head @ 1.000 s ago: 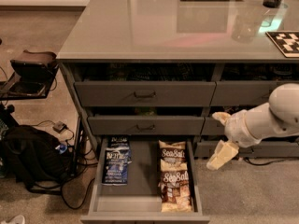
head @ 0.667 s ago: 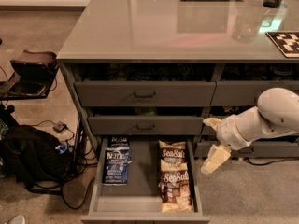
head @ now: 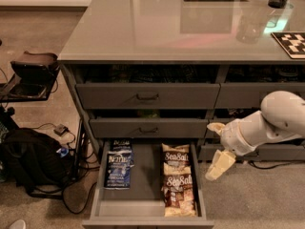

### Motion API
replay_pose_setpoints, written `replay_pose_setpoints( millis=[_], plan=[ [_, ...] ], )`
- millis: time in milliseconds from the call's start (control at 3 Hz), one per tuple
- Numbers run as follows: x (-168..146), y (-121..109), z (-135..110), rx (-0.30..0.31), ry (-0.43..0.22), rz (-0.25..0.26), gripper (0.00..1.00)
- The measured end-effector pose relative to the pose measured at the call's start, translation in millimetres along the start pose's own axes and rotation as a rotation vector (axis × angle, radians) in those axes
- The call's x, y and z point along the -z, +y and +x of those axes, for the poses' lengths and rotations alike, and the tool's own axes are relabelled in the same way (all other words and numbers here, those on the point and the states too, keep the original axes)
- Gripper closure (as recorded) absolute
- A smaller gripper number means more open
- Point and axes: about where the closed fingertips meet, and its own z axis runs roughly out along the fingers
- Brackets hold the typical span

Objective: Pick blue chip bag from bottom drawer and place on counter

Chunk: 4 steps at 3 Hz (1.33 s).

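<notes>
**Gripper (head: 213,150) open beside the bottom drawer (head: 147,187); blue chip bag (head: 117,167) not yet grasped.**

The blue chip bag lies flat, label up, on the left of the drawer floor. Its far end touches a second blue bag (head: 122,144), and the tan bags (head: 178,178) lie apart on the right. The gripper hangs outside the drawer's right wall, fingers (head: 220,163) spread wide and empty. Expect a light, soft, air-filled pouch with slick, crinkly film that deforms and may slip. Pinch across the short width near mid-body with moderate force to avoid crushing the contents. Destination: the table (head: 143,27).
</notes>
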Motion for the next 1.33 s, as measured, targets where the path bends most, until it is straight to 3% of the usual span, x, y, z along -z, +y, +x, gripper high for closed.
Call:
replay_pose_setpoints(
  millis=[333, 667, 1000, 1333],
  plan=[
    [-30.8, 27.1, 0.7, 0.041, -0.004, -0.051, 0.0],
    [-86.1, 58.0, -10.2, 0.096, -0.058, -0.132, 0.0],
    [-147.0, 71.3, -21.2, 0.125, -0.112, -0.186, 0.0],
    [-205.1, 67.4, -29.9, 0.11, -0.165, -0.199, 0.0]
  ],
)
